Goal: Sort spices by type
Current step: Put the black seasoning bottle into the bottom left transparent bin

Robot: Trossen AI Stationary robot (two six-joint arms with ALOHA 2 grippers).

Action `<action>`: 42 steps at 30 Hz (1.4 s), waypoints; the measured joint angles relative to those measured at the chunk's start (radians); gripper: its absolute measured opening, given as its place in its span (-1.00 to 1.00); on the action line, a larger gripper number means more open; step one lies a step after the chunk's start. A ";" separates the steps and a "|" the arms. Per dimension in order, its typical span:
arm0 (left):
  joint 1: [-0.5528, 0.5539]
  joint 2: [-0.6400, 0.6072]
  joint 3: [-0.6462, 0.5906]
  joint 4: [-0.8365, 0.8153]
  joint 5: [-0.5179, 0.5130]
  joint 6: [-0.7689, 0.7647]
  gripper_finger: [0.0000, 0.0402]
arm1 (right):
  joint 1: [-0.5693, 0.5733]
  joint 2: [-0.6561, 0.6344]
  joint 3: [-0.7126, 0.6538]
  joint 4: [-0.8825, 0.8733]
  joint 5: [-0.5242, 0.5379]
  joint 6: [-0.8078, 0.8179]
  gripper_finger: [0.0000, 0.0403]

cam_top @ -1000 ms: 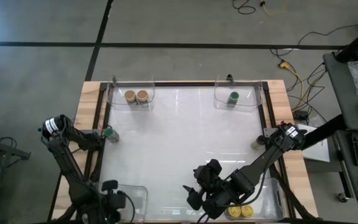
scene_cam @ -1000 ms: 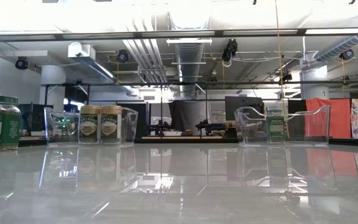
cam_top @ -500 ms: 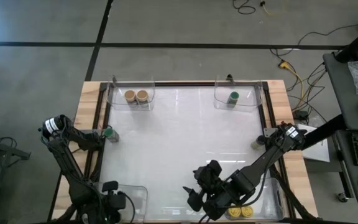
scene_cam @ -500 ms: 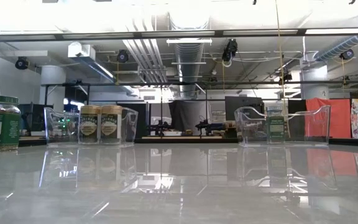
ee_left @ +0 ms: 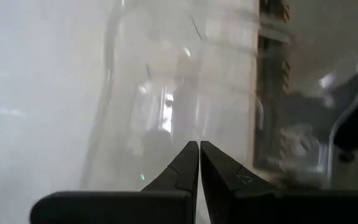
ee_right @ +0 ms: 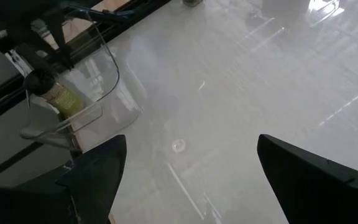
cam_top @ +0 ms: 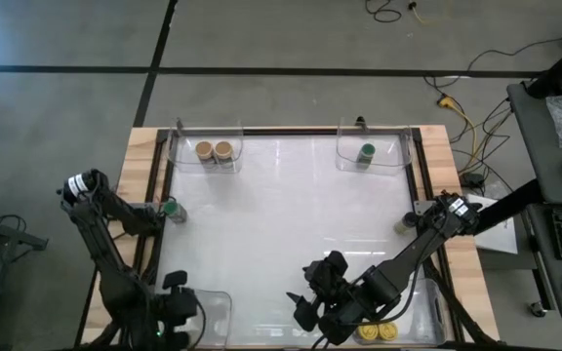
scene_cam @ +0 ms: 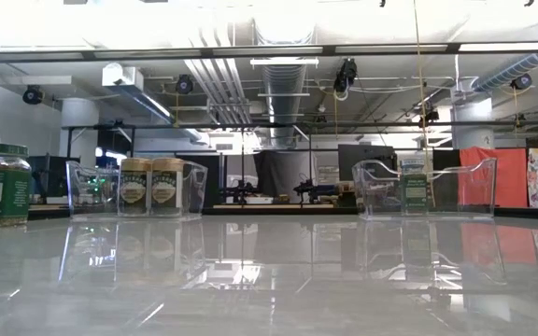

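**Spice sorting: most jars binned, two left out on the table edges**

Taking the overhead view as a clock face with the table (cam_top: 291, 234) at the centre: two tan-lidded jars (cam_top: 214, 151) are seen side by side inside the clear tub (cam_top: 205, 153) at about 11 o'clock. In the level view the same pair (scene_cam: 149, 187) is shown standing upright and touching.

A green-lidded jar (cam_top: 366, 152) is sat in the second clear tub (cam_top: 371, 151) at about 1 o'clock. Another green-lidded jar (cam_top: 170, 207) is left loose at the table's 9 o'clock edge, upright, outside any tub; it's the big one (scene_cam: 0, 183) at the far left of the level view.

Two yellow-lidded jars (cam_top: 379, 332) are parked together at roughly 5 o'clock, in the tub (cam_top: 427, 302) under the right arm. One more small jar (cam_top: 402, 226) is spotted at the 3 o'clock edge; lid colour can't really be told.

The left gripper (ee_left: 199, 163) is found at about 7 o'clock by another clear tub (cam_top: 213, 310), fingers pressed together with nothing between them.

The right gripper (cam_top: 307, 295) is held at about 6 o'clock, fingers spread wide, nothing pinched. A jar in a tub (ee_right: 58, 94) is also caught by its wrist camera.
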 joint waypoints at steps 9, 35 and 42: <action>0.095 -0.007 -0.136 0.207 -0.025 0.054 -1.00 | 0.000 0.000 0.000 0.001 0.001 0.012 0.75; 0.149 -0.057 -0.115 0.103 -0.044 0.022 -1.00 | -0.021 -0.005 0.026 -0.060 0.001 -0.008 0.75; 0.130 -0.118 0.002 -0.011 -0.117 0.102 -1.00 | -0.124 -0.016 0.203 -0.556 -0.089 0.072 0.75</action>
